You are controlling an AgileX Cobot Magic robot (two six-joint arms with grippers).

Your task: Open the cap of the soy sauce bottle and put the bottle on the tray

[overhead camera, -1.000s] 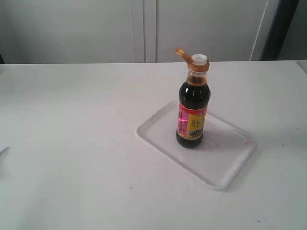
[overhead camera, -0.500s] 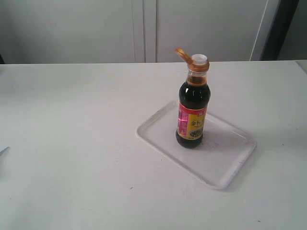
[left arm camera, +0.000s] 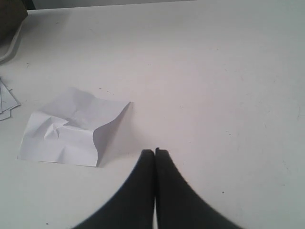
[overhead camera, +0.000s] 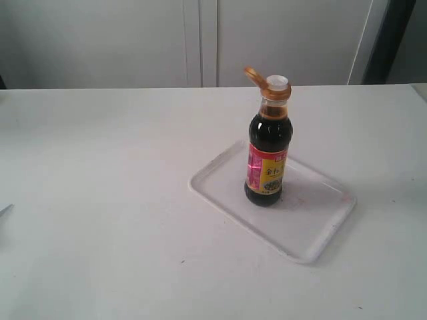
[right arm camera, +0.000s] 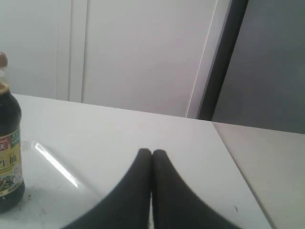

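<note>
- Nothing has moved since the earlier frames: bottle, cap and tray sit exactly as they did a second ago.
- Left pincer (left arm camera: 155, 151) has its two dark fingers pressed together, holding nothing, above bare tabletop (left arm camera: 214, 86).
- A crumpled sheet of paper (left arm camera: 71, 128) lies on the tabletop just beside that pincer's tips.
- On the exterior view, the tray (overhead camera: 313, 230) lies flat on the tabletop, right of centre.
- The bottle (overhead camera: 268, 160) stands upright on the tray, near its middle, label facing the camera.
- Its cap (overhead camera: 252, 75) is flipped open, tilted back to the left on its hinge, with the white spout (overhead camera: 277, 82) exposed.
- Right pincer (right arm camera: 152, 152) is closed too, gripping nothing, well apart from the bottle; it hovers clear of the tray.
</note>
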